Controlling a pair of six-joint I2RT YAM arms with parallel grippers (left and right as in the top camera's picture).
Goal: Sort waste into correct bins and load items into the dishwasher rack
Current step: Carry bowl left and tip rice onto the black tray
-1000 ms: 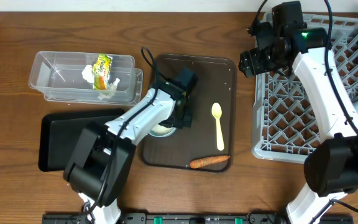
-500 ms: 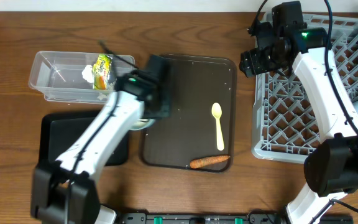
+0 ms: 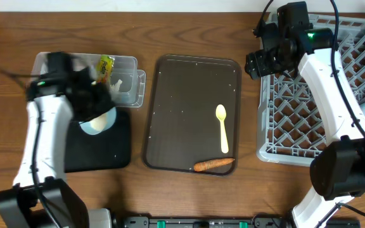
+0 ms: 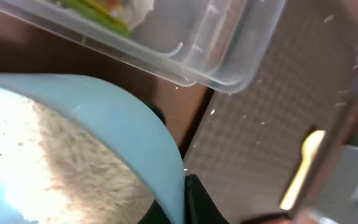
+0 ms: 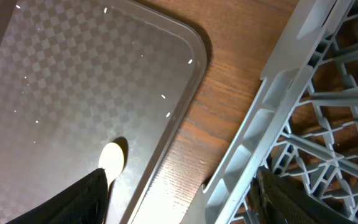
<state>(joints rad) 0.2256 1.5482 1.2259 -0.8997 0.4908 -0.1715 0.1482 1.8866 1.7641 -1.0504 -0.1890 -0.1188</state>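
One light blue bowl (image 3: pixel 98 120), likely hard and slippery, holds loose white rice (image 4: pixel 55 162) over the shallow black tray (image 3: pixel 100 155), its rim pinched by the left gripper (image 3: pixel 92 106), a good spot to hold; the right gripper (image 5: pixel 185 196) has its fingers apart, empty

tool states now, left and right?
Left tool: closed on the light blue bowl.
Right tool: open, holding nothing.
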